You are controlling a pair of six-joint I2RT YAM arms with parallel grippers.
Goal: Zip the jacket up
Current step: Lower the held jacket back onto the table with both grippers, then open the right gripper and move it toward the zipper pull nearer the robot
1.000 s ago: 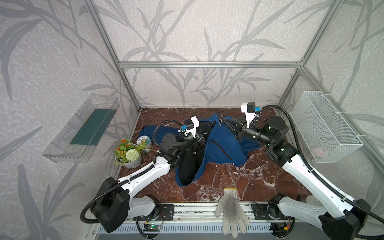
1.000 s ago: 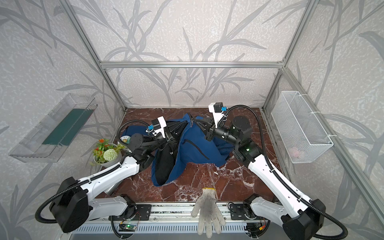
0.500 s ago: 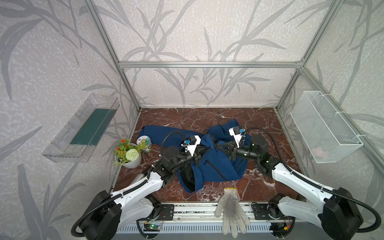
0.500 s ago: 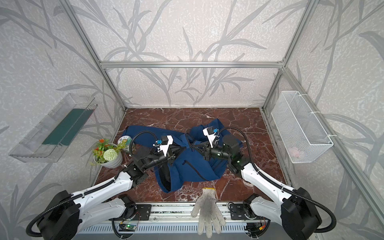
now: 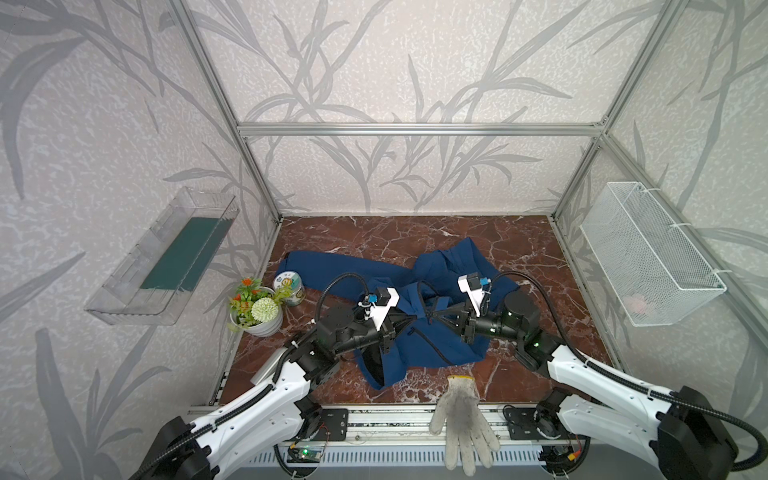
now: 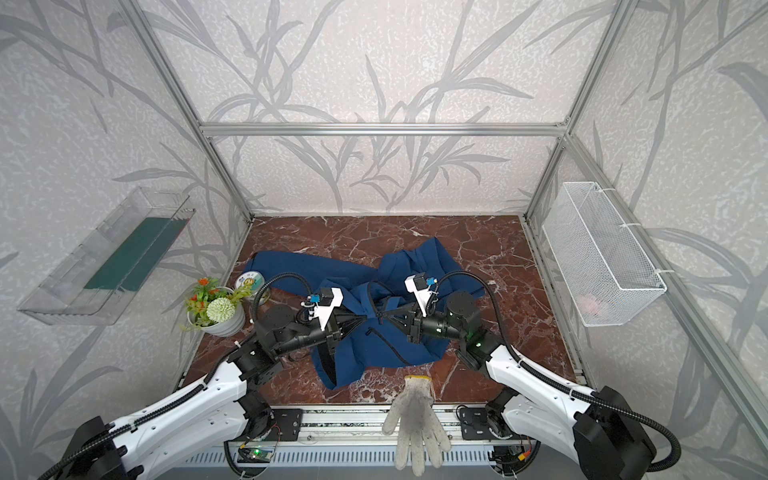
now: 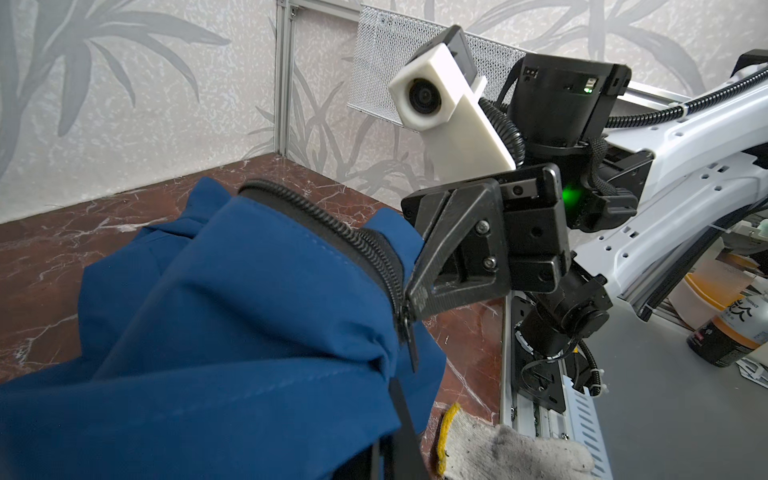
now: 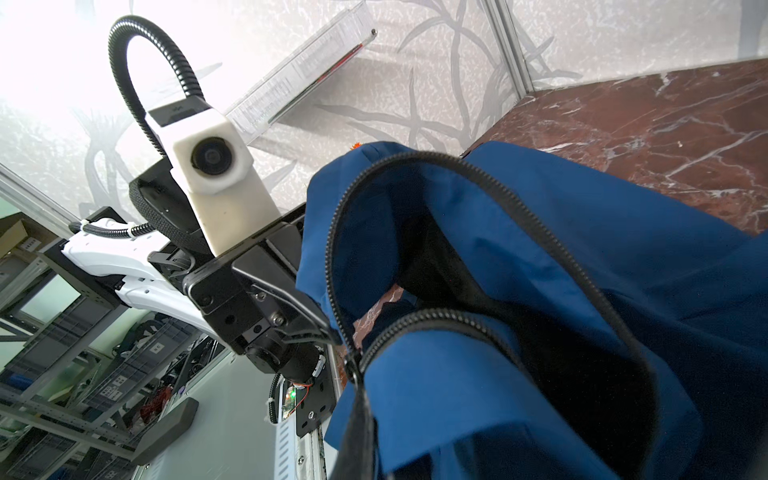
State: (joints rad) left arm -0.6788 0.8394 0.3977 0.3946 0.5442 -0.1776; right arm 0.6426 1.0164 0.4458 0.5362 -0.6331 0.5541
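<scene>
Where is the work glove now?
In both top views the glove lies at the middle of the table's front edge, cuff on the marble, fingers over the metal rail, just in front of the jacket.

Your navy-blue soft-shell jacket (image 5: pixel 419 353) lies central on the red-brown marble tabletop (image 5: pixel 519 249).
In front you have the grey-white knitted glove (image 5: pixel 463 411) overhanging the edge; left, the white flower pot (image 5: pixel 266 328), the round tin can (image 5: pixel 289 284) behind it.
</scene>
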